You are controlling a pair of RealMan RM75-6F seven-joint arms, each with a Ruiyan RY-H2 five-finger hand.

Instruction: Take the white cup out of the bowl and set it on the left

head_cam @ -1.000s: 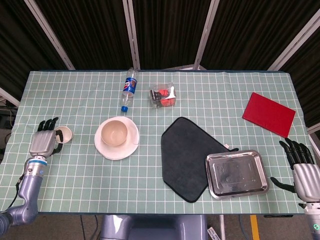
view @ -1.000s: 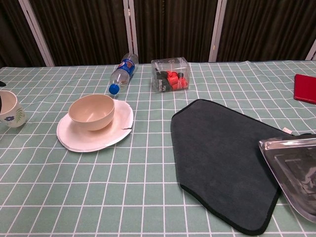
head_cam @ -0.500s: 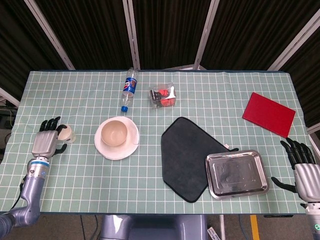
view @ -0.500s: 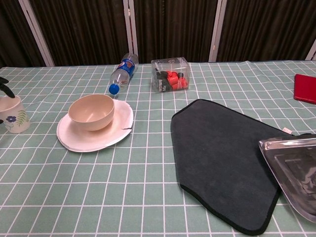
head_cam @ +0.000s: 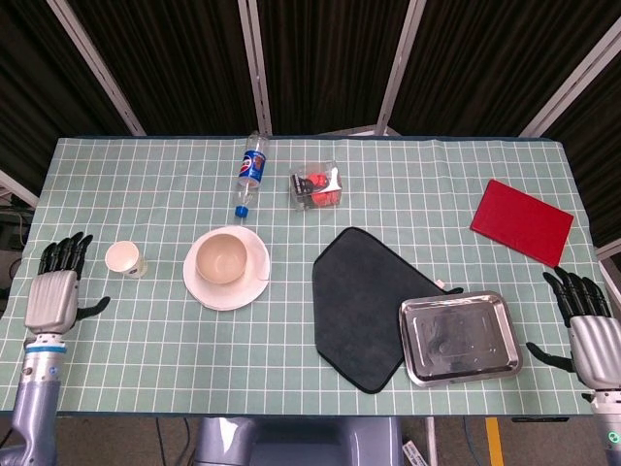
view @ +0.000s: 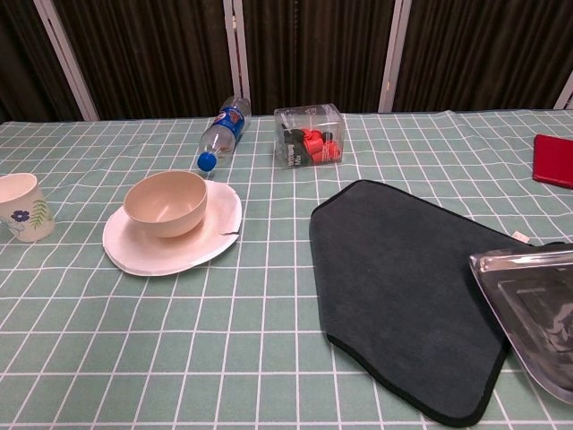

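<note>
The white cup (head_cam: 126, 259) with a small flower print (view: 21, 208) stands upright on the tablecloth, left of the plate. The beige bowl (head_cam: 221, 258) sits empty on a white plate (head_cam: 254, 288); in the chest view the bowl (view: 166, 202) and plate (view: 143, 253) are left of centre. My left hand (head_cam: 52, 294) is open at the table's left edge, well apart from the cup, fingers spread. My right hand (head_cam: 588, 328) is open at the right edge beside the metal tray. Neither hand shows in the chest view.
A plastic bottle (head_cam: 250, 173) lies on its side behind the plate. A clear box with red items (head_cam: 316, 186) stands mid-back. A dark mat (head_cam: 364, 301), a metal tray (head_cam: 459, 336) and a red book (head_cam: 521, 221) occupy the right half.
My left hand let go of the cup and rose. The cup now stands alone. The right hand stayed put.
</note>
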